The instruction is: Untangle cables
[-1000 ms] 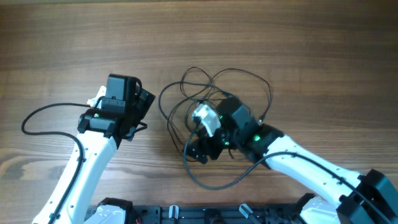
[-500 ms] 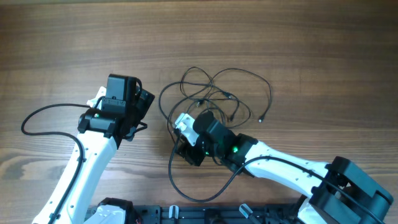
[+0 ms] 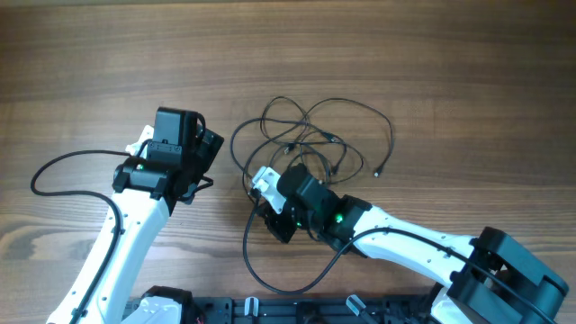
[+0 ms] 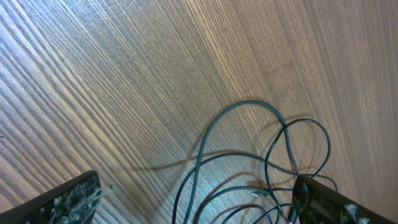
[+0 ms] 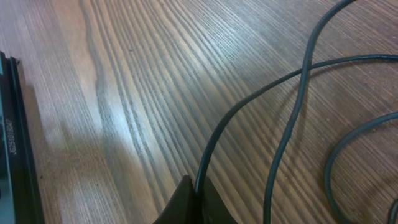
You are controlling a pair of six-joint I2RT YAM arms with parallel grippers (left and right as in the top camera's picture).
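Whereas a second ago the right pincer [image 3: 270,214] hung open over the middle of the cables [image 3: 301,144], it now sits nearer the left arm and the robot's base, at the near-left fringe of the bunch, with its jaws together. Seen from its own wrist, the right pincer [image 5: 189,199] is clamped on one of the cables [image 5: 300,93]: a thin black strand rises from between the tips, and others curve just beside it. The slack loop [image 3: 288,286] has been dragged the same way. Most of the tangle lies ahead and to the right of this pincer on the worktop [image 3: 450,54]. The left pincer [image 3: 202,148] has not moved; its jaws stand wide apart and hold nothing, with the cables near, off to its right.
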